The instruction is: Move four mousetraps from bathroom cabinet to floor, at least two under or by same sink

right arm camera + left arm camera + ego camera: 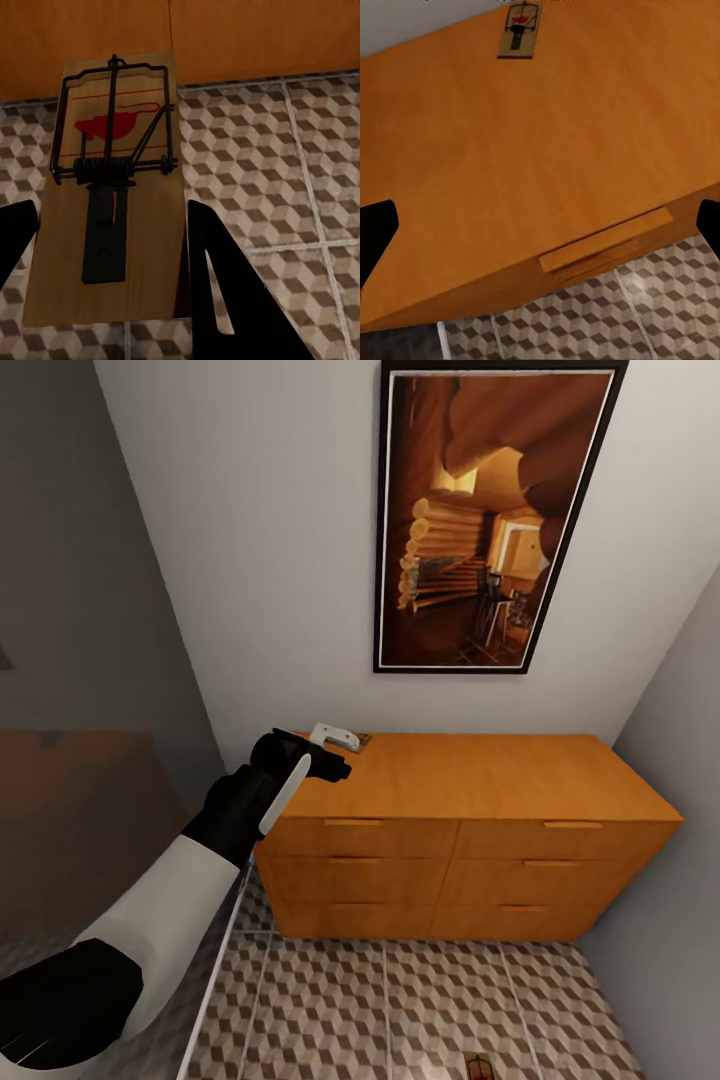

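One mousetrap lies at the back left corner of the orange wooden cabinet, whose drawers are closed. My left gripper hovers just left of that mousetrap, open, with its fingertips wide apart over the cabinet top. My right gripper is shut on a second mousetrap, a wooden slab with a black wire bar and a red mouse print. It hangs low over the bathroom floor, in front of the cabinet. This mousetrap shows at the head view's bottom edge. The bathroom sink is out of view.
A large framed picture hangs on the white wall above the cabinet. Grey walls close in on the left and right. A thin white rail runs along the cube-patterned floor at the cabinet's left end.
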Tool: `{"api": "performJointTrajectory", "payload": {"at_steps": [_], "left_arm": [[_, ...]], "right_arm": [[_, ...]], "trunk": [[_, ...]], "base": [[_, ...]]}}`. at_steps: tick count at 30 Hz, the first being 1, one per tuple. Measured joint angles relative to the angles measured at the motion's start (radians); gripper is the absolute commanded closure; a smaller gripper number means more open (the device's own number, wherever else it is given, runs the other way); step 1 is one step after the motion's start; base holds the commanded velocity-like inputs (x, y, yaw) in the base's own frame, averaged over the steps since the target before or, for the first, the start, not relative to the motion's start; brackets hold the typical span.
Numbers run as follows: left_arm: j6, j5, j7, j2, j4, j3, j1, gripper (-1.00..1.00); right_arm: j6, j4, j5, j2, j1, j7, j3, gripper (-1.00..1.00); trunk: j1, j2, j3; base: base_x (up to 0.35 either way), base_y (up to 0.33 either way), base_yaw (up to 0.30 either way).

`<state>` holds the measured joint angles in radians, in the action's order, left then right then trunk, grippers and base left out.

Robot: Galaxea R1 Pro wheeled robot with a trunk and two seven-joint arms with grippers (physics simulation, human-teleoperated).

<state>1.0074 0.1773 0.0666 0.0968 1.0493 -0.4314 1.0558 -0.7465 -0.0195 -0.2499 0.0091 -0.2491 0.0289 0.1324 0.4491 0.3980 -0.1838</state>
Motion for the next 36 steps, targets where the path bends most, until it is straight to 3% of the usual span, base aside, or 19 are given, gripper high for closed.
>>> {"api": "performJointTrajectory", "payload": {"at_steps": [19, 36], "left_arm": [[0.0, 0.0, 0.0, 0.001, -0.011, 0.0, 0.0, -1.0], [-0.003, 0.001, -0.007, 0.008, -0.08, -0.007, 0.0, -1.0]], "right_arm": [[0.0, 0.0, 0.0, 0.001, 0.0, 0.0, 0.0, 1.0], [0.0, 0.0, 0.0, 0.002, 0.0, 0.0, 0.0, 1.0]], "trunk": [[0.0, 0.0, 0.0], [0.0, 0.0, 0.0]], "base": [[0.181, 0.0, 0.0], [0.095, 0.0, 0.0]]}}
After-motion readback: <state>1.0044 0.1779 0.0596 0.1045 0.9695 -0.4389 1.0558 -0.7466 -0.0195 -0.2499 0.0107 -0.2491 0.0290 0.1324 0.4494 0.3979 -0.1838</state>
